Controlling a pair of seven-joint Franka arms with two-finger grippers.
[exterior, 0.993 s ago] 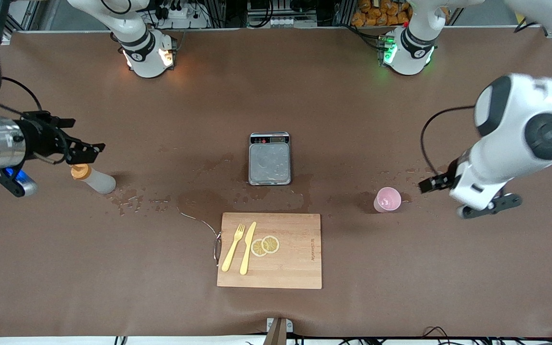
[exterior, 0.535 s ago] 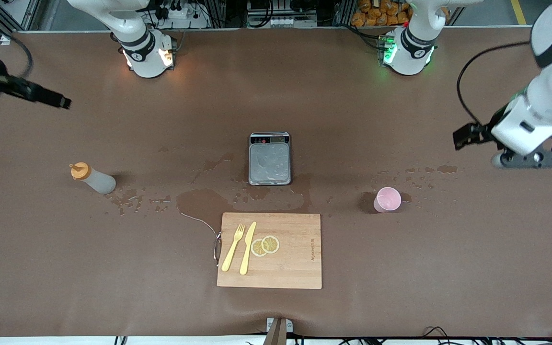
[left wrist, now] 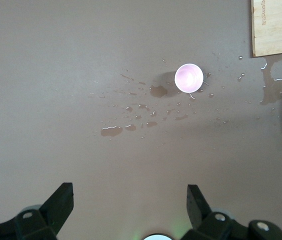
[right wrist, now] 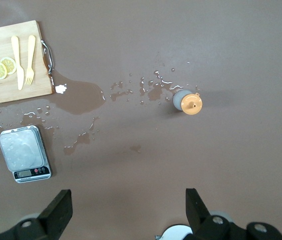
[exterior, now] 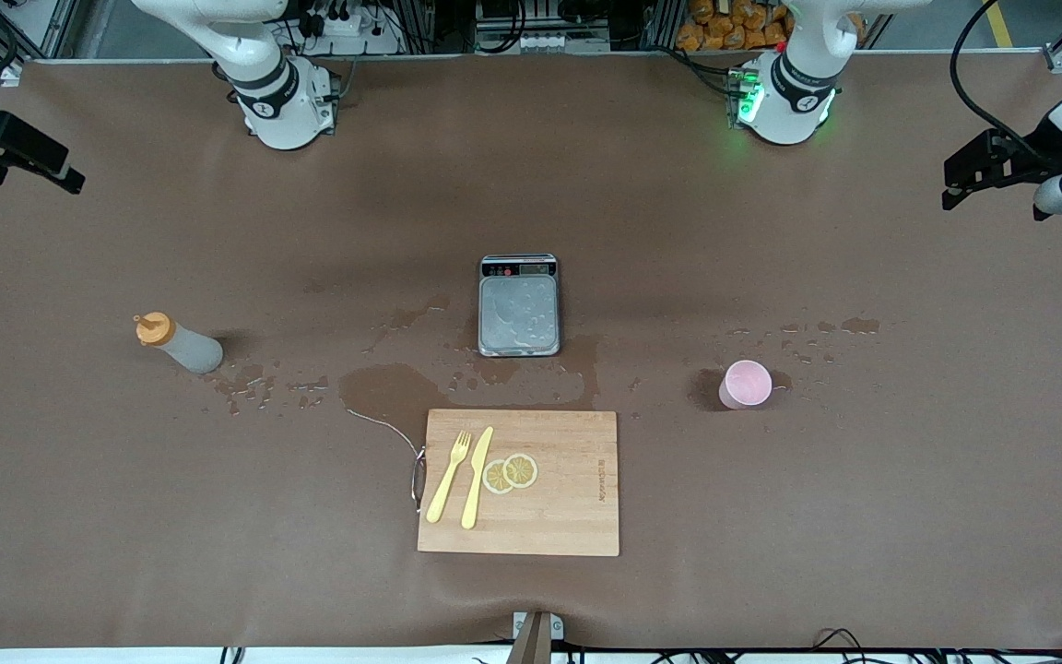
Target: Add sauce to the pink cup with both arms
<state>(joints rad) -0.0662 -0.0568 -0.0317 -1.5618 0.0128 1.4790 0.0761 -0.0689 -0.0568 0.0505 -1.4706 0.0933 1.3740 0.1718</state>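
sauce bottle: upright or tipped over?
Upright. The sauce bottle stands on its base on the table toward the right arm's end. The right wrist view looks straight down on its orange cap. Neither end effector touches it.

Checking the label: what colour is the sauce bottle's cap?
Orange cap on the sauce bottle, clearest in the right wrist view.

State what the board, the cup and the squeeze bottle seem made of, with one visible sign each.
Rectangular tan cutting board: wood, matt, visible grain. Small round pink cup: probably plastic, smooth, light glowing through its wall. Greyish-white squeeze bottle with orange nozzle cap: likely soft plastic, cloudy translucent body.
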